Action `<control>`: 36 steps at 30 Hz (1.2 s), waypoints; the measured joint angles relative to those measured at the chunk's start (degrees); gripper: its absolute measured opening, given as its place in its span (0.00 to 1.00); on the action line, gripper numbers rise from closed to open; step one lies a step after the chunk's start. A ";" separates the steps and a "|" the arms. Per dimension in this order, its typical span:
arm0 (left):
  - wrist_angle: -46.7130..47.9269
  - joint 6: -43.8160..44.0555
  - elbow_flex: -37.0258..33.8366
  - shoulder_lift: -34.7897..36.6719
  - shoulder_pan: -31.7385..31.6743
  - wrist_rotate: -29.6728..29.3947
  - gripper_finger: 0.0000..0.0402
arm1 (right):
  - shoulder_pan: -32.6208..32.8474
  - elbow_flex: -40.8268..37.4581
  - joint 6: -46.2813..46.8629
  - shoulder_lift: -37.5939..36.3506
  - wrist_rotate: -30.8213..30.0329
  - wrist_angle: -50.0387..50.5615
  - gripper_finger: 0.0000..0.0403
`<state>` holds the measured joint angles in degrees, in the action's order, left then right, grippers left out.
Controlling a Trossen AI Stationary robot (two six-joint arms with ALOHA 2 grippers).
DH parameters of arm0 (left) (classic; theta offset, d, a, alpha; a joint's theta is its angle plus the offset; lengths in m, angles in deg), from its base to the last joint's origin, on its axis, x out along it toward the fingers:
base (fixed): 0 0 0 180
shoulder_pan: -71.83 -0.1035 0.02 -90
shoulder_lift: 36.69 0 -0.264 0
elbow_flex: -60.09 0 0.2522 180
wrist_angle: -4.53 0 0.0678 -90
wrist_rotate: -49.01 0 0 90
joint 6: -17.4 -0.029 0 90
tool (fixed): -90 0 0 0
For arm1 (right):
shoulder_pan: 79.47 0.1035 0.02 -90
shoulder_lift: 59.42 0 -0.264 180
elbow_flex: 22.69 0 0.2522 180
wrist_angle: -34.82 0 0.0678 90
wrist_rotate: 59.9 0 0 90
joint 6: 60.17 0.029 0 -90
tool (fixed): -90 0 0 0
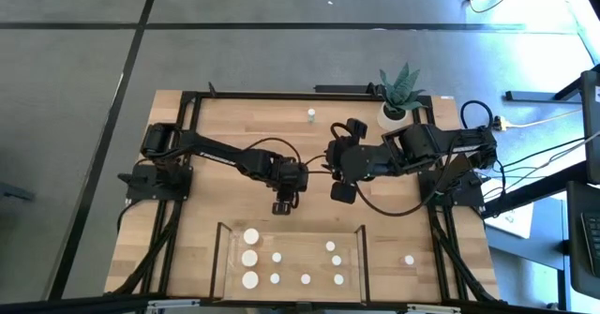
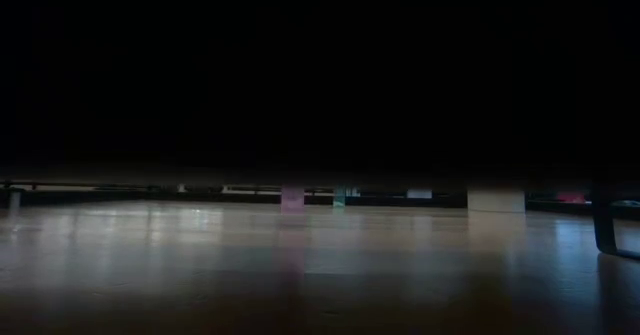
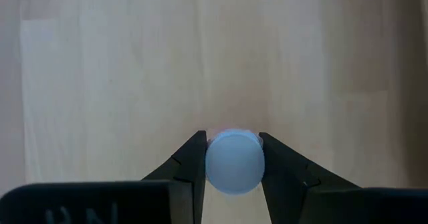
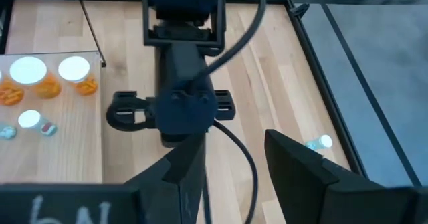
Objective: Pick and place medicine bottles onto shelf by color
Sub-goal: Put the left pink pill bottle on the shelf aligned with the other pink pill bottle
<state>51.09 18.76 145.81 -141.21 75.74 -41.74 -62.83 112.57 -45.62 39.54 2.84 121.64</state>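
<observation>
Left end effector [image 3: 232, 174] pinches a white-capped medicine bottle [image 3: 233, 161] above the surface [image 1: 206, 164], just beyond the shelf [image 1: 225, 258]. Right end effector [image 4: 231, 167], fingers spread and empty, hovers beside it, mid-surface.

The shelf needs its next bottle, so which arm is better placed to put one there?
Left. Its gripper hangs just short of the shelf, and its fingers already clamp a white-capped bottle. The right gripper is open and holds nothing.

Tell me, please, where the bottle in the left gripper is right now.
In the high view the left gripper holds the white-capped bottle above bare tabletop near the middle, just behind the shelf.
</observation>
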 joint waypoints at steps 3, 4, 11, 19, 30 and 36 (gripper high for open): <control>0.37 0.03 0.24 0.73 0.82 -0.04 0.24 | 0.00 0.00 0.23 0.00 -0.02 -0.04 0.39; 0.76 0.05 0.79 0.87 1.11 -0.07 0.24 | 0.00 0.00 0.22 0.00 -0.02 -0.04 0.39; 9.04 0.11 7.87 1.14 5.16 -3.11 0.24 | 0.00 -0.02 -1.49 0.00 -0.04 -0.50 0.39; 15.23 0.65 15.39 1.16 10.95 -3.11 0.24 | 0.10 -0.04 -7.55 -0.18 6.90 -0.55 0.39; 15.64 4.73 18.21 1.18 19.67 -3.06 0.24 | 5.75 -0.04 -9.08 -1.42 16.83 -2.59 0.39; 13.52 7.59 18.21 1.18 21.89 -3.17 0.24 | 8.99 -0.04 -8.71 -1.66 16.86 -3.06 0.39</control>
<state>64.61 26.35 164.02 -140.03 97.63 -44.91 -53.84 112.52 -54.32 37.88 19.70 118.58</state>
